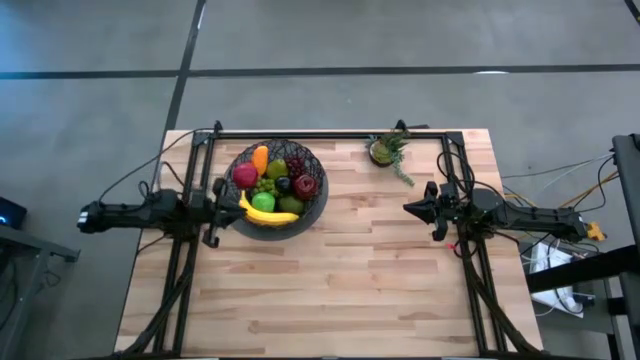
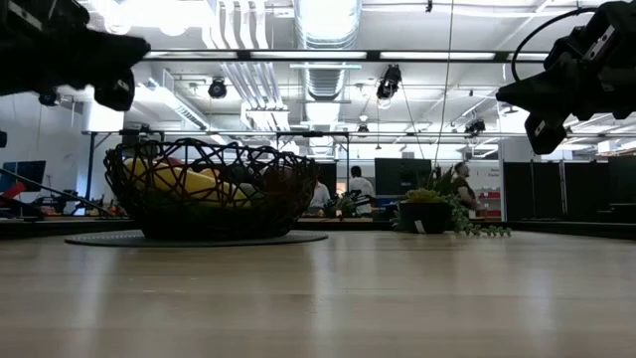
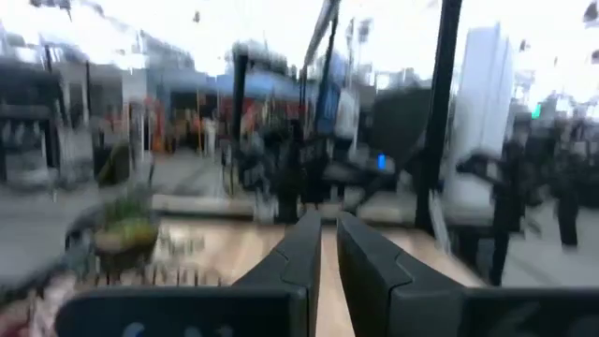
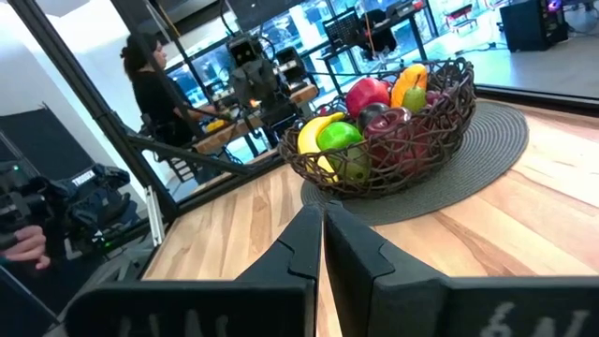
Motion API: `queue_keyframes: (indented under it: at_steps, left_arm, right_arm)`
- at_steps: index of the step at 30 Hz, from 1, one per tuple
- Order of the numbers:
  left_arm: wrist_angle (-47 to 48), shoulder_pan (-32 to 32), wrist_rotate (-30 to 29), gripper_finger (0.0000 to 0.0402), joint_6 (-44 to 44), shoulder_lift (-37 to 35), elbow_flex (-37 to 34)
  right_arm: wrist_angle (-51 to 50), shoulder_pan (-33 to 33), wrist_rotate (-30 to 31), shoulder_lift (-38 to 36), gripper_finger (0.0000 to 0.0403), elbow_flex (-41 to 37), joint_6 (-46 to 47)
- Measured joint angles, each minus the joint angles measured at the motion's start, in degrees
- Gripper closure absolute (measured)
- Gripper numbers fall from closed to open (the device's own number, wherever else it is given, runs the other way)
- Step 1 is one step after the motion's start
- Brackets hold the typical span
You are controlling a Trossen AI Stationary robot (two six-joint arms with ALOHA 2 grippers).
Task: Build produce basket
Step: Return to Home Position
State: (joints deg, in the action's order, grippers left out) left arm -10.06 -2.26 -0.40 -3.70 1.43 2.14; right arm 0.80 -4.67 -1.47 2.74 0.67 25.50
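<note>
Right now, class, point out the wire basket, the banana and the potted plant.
Wire basket (image 2: 204,214), low view, on its front wall.
Banana (image 1: 272,215), high view, on the middle of its curve.
Potted plant (image 2: 425,216), low view, on its pot.

My left claw and right claw both read black. Just beside the left one, the basket is dark brown-black criss-cross wire on a grey ribbed disc. Inside it I see a yellow banana, green apple, red apple, orange piece and dark red pomegranate. Under both claws the surface is pale wood in plank stripes.
</note>
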Motion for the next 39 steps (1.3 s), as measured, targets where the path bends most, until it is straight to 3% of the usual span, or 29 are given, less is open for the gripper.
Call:
queue_keyframes:
  at_steps: [13, 20, 39]
  left_arm:
    - [7.2, 0.0, -0.4, 0.0380, 2.8, 0.2, -1.6]
    - [7.7, 0.0, -7.5, 0.0380, 4.6, 0.1, -1.7]
    - [7.8, 0.0, -7.4, 0.0380, 4.1, 0.3, -1.8]
  right_arm:
    - [0.0, 0.0, 0.1, 0.0, 0.0394, 0.0, 0.0]
    - [0.0, 0.0, 0.1, 0.0, 0.0394, 0.0, 0.0]
    - [0.0, 0.0, 0.1, 0.0, 0.0394, 0.0, 0.0]
